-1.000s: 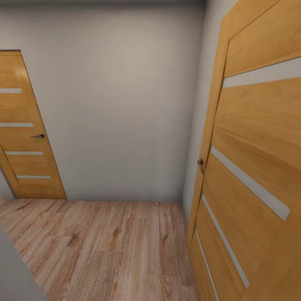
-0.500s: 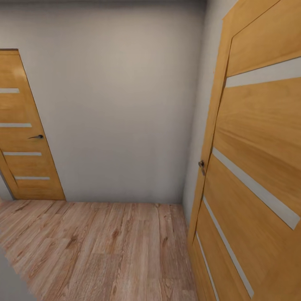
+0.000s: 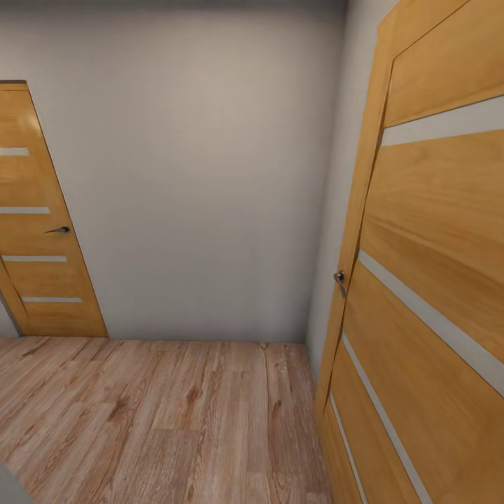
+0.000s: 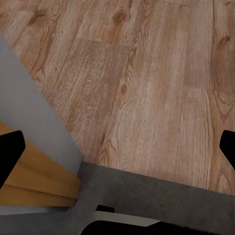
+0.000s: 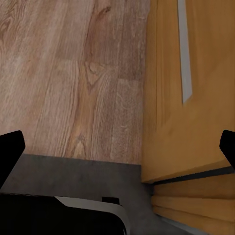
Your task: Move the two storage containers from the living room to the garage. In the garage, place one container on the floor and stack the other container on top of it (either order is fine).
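The two storage containers are out of view. I am in a hallway with a light wood plank floor (image 3: pixel 175 420). My left gripper (image 4: pixel 117 152) is open, its black fingertips (image 4: pixel 10 156) far apart at the picture's edges, with nothing between them. My right gripper (image 5: pixel 117 149) is also open and empty, its fingertips (image 5: pixel 10 152) spread wide over the planks. In both wrist views a dark grey rough surface (image 4: pixel 156 196) (image 5: pixel 63 171) borders the wood planks.
A pale grey wall (image 3: pixel 196 175) closes the hallway ahead. An orange wooden door (image 3: pixel 35 224) with a handle stands at the far left. Another orange door (image 3: pixel 434 280) stands close on my right, its lower edge (image 5: pixel 191 122) beside the right gripper. A grey wall corner (image 4: pixel 34 127) lies near the left gripper.
The head view has shifted a little: the left door has slid leftward, the right door looms larger, and the grey wall corner at the lower left has almost left the picture.
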Robot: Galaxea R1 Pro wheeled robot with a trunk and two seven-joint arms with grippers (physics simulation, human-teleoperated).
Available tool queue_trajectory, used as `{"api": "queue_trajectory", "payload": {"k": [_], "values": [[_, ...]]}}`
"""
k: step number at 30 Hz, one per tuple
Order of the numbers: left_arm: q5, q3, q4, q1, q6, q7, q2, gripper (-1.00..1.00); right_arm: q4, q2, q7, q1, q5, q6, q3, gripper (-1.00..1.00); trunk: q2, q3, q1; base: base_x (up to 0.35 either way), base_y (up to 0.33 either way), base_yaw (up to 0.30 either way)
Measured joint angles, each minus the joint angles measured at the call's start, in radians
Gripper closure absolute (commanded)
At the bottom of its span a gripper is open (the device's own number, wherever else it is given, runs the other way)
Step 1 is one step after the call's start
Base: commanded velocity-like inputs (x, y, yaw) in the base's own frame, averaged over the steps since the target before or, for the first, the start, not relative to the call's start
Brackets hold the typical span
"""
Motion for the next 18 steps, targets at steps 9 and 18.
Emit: {"api": "queue_trajectory", "payload": {"k": [9, 18], "values": [[0.000, 0.000, 0.000, 0.000, 0.001, 0.000, 0.000, -1.00, -0.001, 0.000, -0.002, 0.000, 0.001, 0.001, 0.000, -1.00, 0.000, 0.000, 0.000, 0.119, 0.000, 0.000], [0.000, 0.000, 0.000, 0.000, -0.002, 0.000, -0.002, -1.00, -0.001, 0.000, 0.001, 0.000, 0.001, 0.000, 0.000, -1.00, 0.000, 0.000, 0.000, 0.016, 0.010, 0.000]]}}
